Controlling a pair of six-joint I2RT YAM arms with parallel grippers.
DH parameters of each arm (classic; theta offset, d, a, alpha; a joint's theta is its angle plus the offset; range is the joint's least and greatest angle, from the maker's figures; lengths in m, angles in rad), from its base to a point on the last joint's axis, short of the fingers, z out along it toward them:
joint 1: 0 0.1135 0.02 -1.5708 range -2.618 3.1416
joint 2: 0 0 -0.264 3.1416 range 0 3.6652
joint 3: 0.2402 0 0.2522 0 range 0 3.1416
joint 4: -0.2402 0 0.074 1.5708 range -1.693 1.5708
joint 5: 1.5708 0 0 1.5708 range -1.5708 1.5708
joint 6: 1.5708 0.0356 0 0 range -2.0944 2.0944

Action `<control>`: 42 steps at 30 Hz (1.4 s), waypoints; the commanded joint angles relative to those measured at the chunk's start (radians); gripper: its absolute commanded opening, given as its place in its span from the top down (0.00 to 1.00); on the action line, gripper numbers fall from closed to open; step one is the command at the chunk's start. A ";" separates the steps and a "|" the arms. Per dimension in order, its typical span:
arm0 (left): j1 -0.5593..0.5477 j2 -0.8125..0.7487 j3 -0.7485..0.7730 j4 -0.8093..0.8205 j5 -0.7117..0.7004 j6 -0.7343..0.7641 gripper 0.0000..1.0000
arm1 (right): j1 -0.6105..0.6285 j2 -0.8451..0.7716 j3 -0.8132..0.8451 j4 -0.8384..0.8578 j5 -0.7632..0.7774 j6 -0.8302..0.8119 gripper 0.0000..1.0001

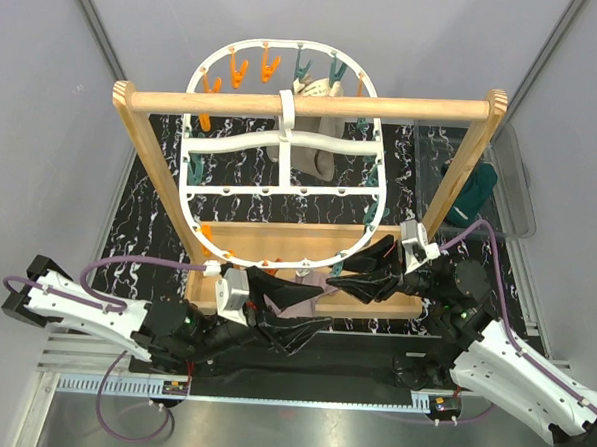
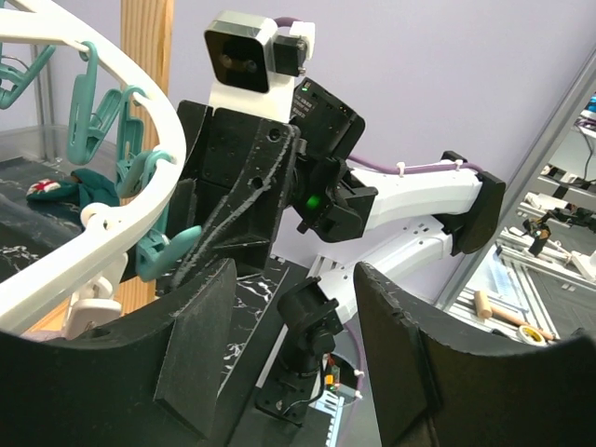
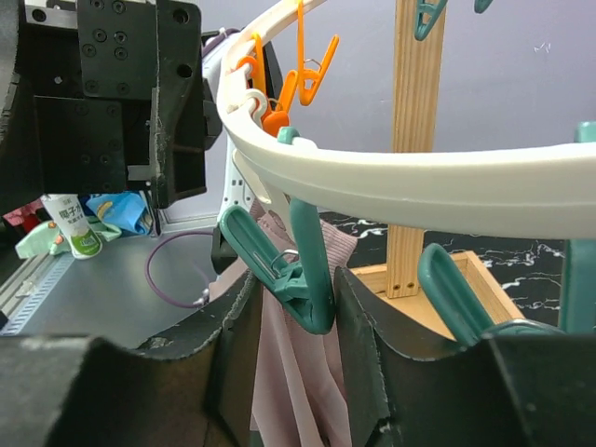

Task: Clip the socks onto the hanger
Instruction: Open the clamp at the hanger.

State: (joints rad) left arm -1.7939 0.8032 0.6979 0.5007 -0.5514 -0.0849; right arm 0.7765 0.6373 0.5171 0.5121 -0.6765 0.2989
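Observation:
The white oval hanger [image 1: 283, 143] hangs from the wooden rail, with orange and teal clothespins around its rim. In the right wrist view my right gripper [image 3: 296, 291] is closing around the lower end of a teal clothespin [image 3: 312, 279] under the rim [image 3: 410, 191]. A mauve-pink sock [image 3: 298, 382] hangs just behind it. I cannot tell whether the pin grips the sock. From above the sock [image 1: 310, 296] lies between my right gripper [image 1: 347, 283] and left gripper [image 1: 288, 328]. The left gripper [image 2: 293, 279] is open and empty, facing the right arm.
The wooden rail [image 1: 315, 106] and its side posts stand on a wooden base [image 1: 394, 307]. A clear bin [image 1: 511, 185] at the right holds a dark teal sock [image 1: 477, 193]. Pale cloth items [image 1: 312, 154] hang at the hanger's far side. Several teal pins [image 2: 93, 102] hang near the left gripper.

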 commanded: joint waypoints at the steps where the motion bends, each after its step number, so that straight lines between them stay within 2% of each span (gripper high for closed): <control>1: 0.002 0.002 -0.001 0.105 0.022 -0.044 0.41 | 0.015 -0.002 0.015 0.048 0.048 0.037 0.57; 7: 0.002 0.028 -0.006 0.124 0.070 -0.075 0.40 | 0.017 -0.005 0.041 -0.007 0.049 0.136 0.67; 13: 0.002 0.027 -0.017 0.130 0.119 -0.099 0.39 | 0.017 -0.016 0.121 -0.204 -0.009 0.241 0.71; 19: 0.002 0.048 -0.028 0.159 0.119 -0.121 0.39 | 0.018 -0.024 0.218 -0.417 -0.018 0.267 0.79; 25: 0.001 0.002 -0.058 0.173 0.013 -0.179 0.31 | 0.017 -0.036 0.224 -0.393 -0.095 0.330 0.83; 30: 0.011 -0.036 -0.094 0.234 0.016 -0.228 0.23 | 0.017 -0.010 0.215 -0.365 -0.141 0.322 0.84; 35: 0.013 -0.016 -0.035 0.194 0.027 -0.266 0.22 | 0.017 0.001 0.212 -0.337 -0.166 0.321 0.87; 42: 0.013 0.021 -0.018 0.268 -0.018 -0.245 0.18 | 0.018 0.016 0.250 -0.343 -0.190 0.405 0.87</control>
State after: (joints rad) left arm -1.7847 0.8173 0.6483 0.6552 -0.5133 -0.3229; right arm 0.7856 0.6521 0.7174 0.1524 -0.8146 0.6365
